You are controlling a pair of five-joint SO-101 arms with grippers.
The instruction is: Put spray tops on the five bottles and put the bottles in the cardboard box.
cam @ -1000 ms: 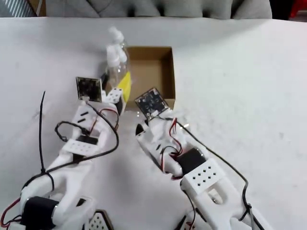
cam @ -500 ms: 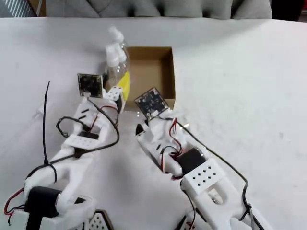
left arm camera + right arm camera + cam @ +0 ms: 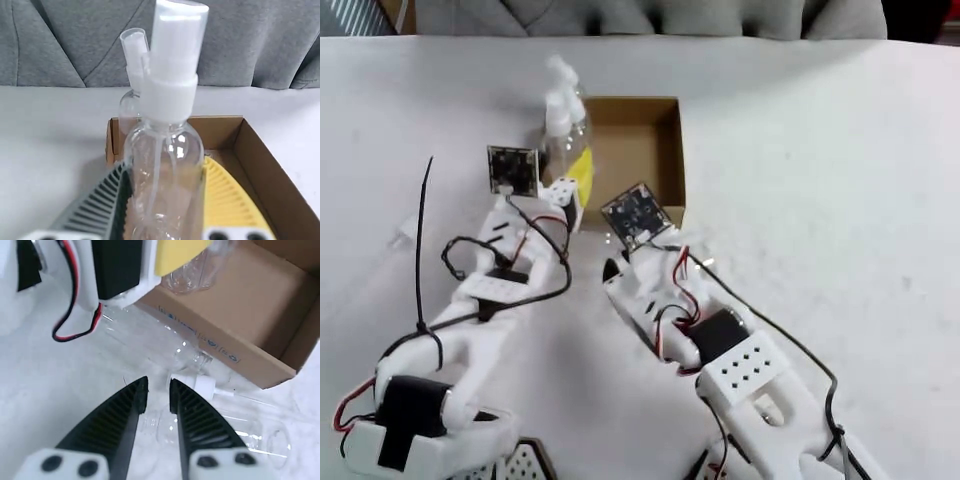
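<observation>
Now our left tool (image 3: 162, 210) clamped on a capped bottle (image 3: 162, 150) at the cardboard box (image 3: 260, 160), right tool (image 3: 158, 387) slightly apart.

Left gripper (image 3: 162, 202) with bottle (image 3: 162, 160) slightly nearer the cardboard box (image 3: 262, 162).

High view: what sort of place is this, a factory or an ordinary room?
Probably an ordinary room used for robot trials, not a factory: a white table stands in front of a grey cushioned sofa, with a cardboard box on it.
</observation>
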